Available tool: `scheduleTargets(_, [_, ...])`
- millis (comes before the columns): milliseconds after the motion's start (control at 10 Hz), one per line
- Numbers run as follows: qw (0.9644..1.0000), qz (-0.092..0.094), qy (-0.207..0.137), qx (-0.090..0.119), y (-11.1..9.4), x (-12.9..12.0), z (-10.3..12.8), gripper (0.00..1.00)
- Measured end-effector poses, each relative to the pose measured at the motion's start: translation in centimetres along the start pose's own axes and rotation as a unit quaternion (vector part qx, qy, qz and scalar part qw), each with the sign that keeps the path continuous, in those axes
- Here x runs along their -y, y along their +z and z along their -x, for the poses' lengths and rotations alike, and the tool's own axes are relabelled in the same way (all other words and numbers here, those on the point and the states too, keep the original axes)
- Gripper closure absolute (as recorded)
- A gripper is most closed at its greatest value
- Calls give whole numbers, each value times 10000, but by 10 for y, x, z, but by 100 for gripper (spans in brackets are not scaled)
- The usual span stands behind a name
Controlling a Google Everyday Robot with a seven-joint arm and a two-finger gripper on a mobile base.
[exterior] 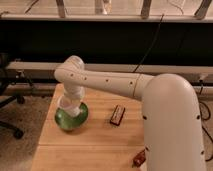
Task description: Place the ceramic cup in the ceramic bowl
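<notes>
Your gripper (70, 106) sits at the end of the white arm (107, 82), directly above the wide, shallow green glazed ceramic bowl (65, 121) at the left side of the wooden table (95, 145). The wrist hides the gripper, so you cannot tell how it is set.

The small plain white tapered ceramic cup (68, 108) shows just under the wrist, over the bowl's interior and overlapping its rear rim in this view. Whether its base already rests on the bowl floor cannot be determined.

To complete this step well:
- Keep the cup centred over the bowl, away from the darker rim.
- Lower vertically until the base seats, since ceramic on ceramic is likely to chip or slide under a drop.
- Release only once the cup is upright and supported, then retract straight up to avoid tipping it.

Beside the bowl lies a small dark rectangular packet (117, 114), and another small brown item (139, 158) lies near the table's front edge. No brand, label or writing is legible on any object.
</notes>
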Motion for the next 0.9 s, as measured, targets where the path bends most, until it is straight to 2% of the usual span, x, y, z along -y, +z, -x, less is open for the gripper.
scheduleTargets(100, [10000, -1, 4, -3, 0, 0, 0, 44])
scheduleTargets(400, [10000, -10, 10, -9, 1, 0, 2, 16])
scheduleTargets(900, [10000, -14, 15, -31, 1, 0, 2, 14])
